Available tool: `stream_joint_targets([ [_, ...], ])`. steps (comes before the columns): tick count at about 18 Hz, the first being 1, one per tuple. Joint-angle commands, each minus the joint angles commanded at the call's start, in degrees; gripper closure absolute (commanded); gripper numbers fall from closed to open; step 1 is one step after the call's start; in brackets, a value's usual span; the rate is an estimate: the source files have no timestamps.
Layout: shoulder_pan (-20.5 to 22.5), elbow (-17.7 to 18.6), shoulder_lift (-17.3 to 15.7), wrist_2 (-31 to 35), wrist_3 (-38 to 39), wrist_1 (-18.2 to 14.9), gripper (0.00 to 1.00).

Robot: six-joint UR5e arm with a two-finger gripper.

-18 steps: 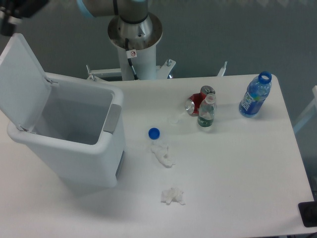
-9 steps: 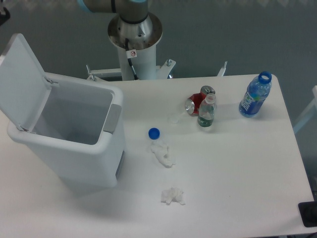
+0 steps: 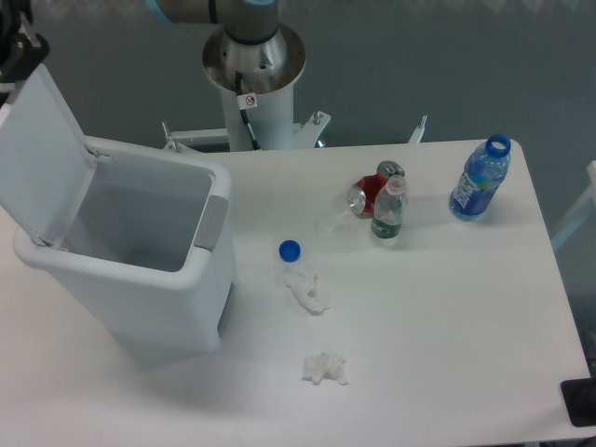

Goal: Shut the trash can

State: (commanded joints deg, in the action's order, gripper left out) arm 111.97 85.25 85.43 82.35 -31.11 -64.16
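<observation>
Standing open: trash can (image 3: 140,270), lid (image 3: 42,154) raised; end effector (image 3: 17,51) at lid's top edge.

no text is readable; a small round red-and-white prohibition sticker (image 3: 249,100) sits on the robot's base column (image 3: 254,84); the bottle labels are too blurred to read.

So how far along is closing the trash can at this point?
Nothing looks done yet: the trash can stands open, its lid tilted up at the left. In hand: the gripper sits at the lid's top edge, partly out of frame, contact unclear. Left: swing the lid down until shut.
</observation>
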Motion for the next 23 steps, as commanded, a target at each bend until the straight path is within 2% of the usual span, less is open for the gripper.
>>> stream_joint_targets([
  [5,0.9,-0.2,1.4,3.6,0.4,0.6,1.00],
  [8,3.9,-0.1,1.3,3.5,0.4,0.6,1.00],
  [15,7.6,0.2,1.4,3.3,0.3,0.5,1.00],
  [23,8.4,2.1,3.4,3.7,0.1,0.6,1.00],
])
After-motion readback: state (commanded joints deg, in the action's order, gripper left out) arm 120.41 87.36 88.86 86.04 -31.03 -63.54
